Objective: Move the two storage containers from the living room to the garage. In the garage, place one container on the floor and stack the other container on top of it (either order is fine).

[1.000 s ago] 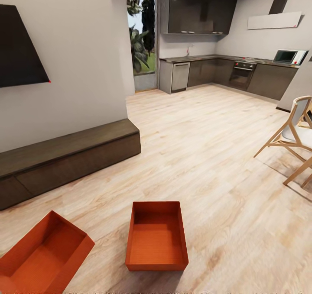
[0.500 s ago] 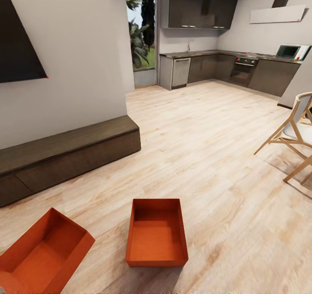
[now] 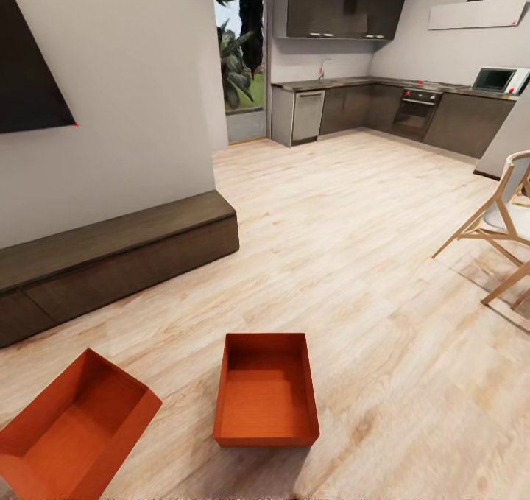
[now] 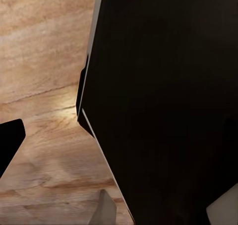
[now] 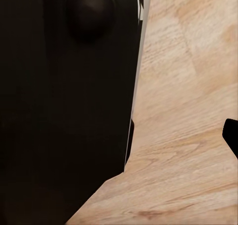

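My two claws do not give themselves away: along my left wrist I see a large black body panel over the light wood plank floor, with a dark tip at one edge, and along my right wrist another black panel over the same planks, so I cannot tell whether either claw stands apart or together, and nothing sits in them that I can make out. From my head, the two storage containers rest on the plank floor of the living room, both open-topped and empty. One orange-red container lies square to me, near the lower middle of the floor before me; the other orange-red container lies turned at an angle to my left of it, near but not touching, its near corner cut off by the view's edge. Behind them, along the grey wall, runs a long low dark wood cabinet, with a black screen mounted above it. To my right stands a light wooden chair with a pale seat, well apart from the containers. Farther off is a kitchen with dark cabinets, an oven, a microwave, and a doorway showing green plants.
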Available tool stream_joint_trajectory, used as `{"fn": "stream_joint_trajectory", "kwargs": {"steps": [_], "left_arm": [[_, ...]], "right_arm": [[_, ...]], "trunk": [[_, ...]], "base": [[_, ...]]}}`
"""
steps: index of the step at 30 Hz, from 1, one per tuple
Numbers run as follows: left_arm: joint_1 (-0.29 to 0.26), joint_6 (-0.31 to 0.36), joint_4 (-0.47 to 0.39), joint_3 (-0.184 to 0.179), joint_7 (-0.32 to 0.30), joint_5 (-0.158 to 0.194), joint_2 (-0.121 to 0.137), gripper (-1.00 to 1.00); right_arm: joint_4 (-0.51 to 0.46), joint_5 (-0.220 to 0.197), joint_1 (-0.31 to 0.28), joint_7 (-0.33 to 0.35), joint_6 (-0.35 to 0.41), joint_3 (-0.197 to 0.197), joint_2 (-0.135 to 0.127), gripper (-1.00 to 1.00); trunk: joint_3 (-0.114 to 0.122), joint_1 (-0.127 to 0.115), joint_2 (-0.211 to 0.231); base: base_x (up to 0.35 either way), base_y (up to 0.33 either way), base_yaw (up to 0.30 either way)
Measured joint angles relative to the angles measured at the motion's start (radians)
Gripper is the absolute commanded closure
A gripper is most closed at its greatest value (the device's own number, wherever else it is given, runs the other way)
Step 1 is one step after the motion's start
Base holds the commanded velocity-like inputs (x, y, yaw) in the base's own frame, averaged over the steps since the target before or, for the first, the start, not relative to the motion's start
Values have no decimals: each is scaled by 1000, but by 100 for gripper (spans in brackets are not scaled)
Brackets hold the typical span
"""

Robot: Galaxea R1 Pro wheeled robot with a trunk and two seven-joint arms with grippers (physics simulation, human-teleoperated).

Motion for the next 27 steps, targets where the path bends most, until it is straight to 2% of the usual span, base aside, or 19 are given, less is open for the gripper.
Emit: {"fn": "stream_joint_trajectory", "kwargs": {"steps": [27], "left_arm": [[0, 0, 0, 0, 0, 0, 0, -100]], "right_arm": [[0, -2, 0, -4, 0, -1, 0, -100]], "trunk": [[-44, 0, 0]], "base": [[0, 0, 0]]}}
